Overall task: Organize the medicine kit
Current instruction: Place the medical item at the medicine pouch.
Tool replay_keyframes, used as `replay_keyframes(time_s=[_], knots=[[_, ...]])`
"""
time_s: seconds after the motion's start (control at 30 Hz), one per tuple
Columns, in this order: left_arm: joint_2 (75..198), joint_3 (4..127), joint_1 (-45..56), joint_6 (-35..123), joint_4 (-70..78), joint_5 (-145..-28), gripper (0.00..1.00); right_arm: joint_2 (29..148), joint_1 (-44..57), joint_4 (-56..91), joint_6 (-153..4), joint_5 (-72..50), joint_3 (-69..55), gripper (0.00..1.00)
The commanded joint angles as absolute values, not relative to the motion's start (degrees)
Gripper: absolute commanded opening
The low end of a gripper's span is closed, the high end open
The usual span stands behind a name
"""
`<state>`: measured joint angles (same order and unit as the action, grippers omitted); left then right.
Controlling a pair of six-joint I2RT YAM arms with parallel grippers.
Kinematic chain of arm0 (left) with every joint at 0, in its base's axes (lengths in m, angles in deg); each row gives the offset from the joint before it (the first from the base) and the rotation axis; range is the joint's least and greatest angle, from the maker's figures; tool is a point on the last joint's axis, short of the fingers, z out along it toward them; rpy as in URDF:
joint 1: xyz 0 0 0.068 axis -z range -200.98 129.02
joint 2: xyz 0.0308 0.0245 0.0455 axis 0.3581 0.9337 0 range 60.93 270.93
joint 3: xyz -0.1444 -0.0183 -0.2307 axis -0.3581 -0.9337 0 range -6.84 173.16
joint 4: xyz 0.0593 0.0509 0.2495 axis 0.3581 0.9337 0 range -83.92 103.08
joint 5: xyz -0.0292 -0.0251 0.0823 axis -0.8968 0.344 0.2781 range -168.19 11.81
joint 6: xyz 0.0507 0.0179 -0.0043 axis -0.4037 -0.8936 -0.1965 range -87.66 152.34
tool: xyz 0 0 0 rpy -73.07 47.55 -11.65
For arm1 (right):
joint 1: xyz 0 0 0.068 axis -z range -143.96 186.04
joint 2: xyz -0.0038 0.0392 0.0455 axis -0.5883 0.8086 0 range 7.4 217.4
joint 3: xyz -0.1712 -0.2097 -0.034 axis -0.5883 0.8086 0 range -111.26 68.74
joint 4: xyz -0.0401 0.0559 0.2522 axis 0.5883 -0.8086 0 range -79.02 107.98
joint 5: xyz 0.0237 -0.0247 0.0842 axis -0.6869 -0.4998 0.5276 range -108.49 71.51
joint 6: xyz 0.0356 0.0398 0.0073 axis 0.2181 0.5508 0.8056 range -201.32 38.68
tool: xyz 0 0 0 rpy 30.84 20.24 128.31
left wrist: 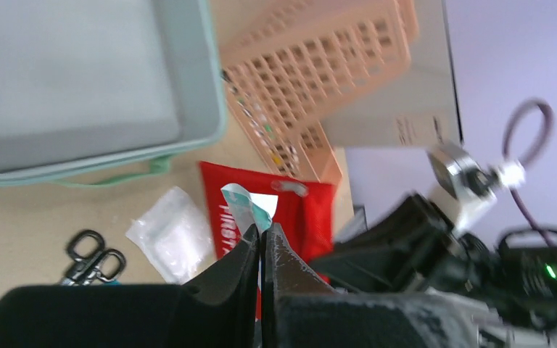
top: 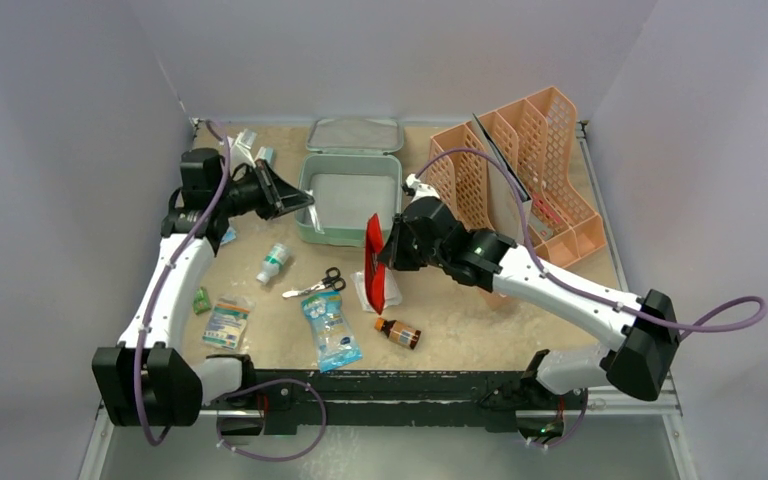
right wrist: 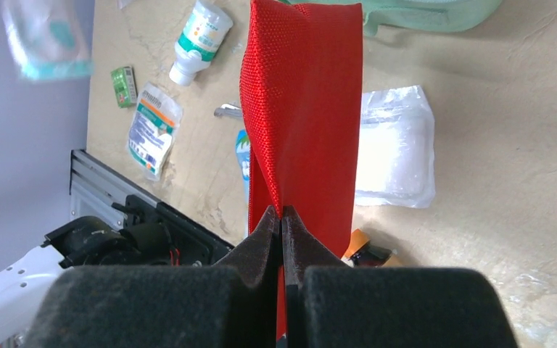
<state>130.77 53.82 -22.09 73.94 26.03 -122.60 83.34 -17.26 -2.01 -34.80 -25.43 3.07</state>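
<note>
The mint-green medicine kit box stands open at the back centre, with its lid lying behind it. The box looks bare inside. My left gripper is at the box's left rim, shut on a small white-and-teal packet. In the left wrist view the gripper hangs past the box's corner. My right gripper is shut on the red first-aid pouch and holds it upright above the table in front of the box. The pouch hangs from the right gripper.
A peach mesh rack stands at the back right. On the table lie a white bottle, scissors, a blue packet, a brown bottle, a clear white pack, a labelled sachet and a small green item.
</note>
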Motion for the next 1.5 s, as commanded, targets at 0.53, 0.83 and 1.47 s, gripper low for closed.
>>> replay_keyframes(time_s=[0.53, 0.83, 1.47], knots=[[124.6, 42.6, -7.1, 80.6, 8.2, -133.7, 0.0, 85.6, -17.3, 7.8, -29.5, -21.5, 0.4, 0.0], [127.2, 41.6, -4.7, 76.1, 11.2, -128.5, 0.0, 84.0, -17.2, 9.6, -29.6, -22.4, 1.0, 0.0], [128.0, 43.8, -1.1, 69.8, 16.8, -120.6, 0.03, 86.3, -17.3, 9.1, -30.9, -20.3, 0.3, 0.0]])
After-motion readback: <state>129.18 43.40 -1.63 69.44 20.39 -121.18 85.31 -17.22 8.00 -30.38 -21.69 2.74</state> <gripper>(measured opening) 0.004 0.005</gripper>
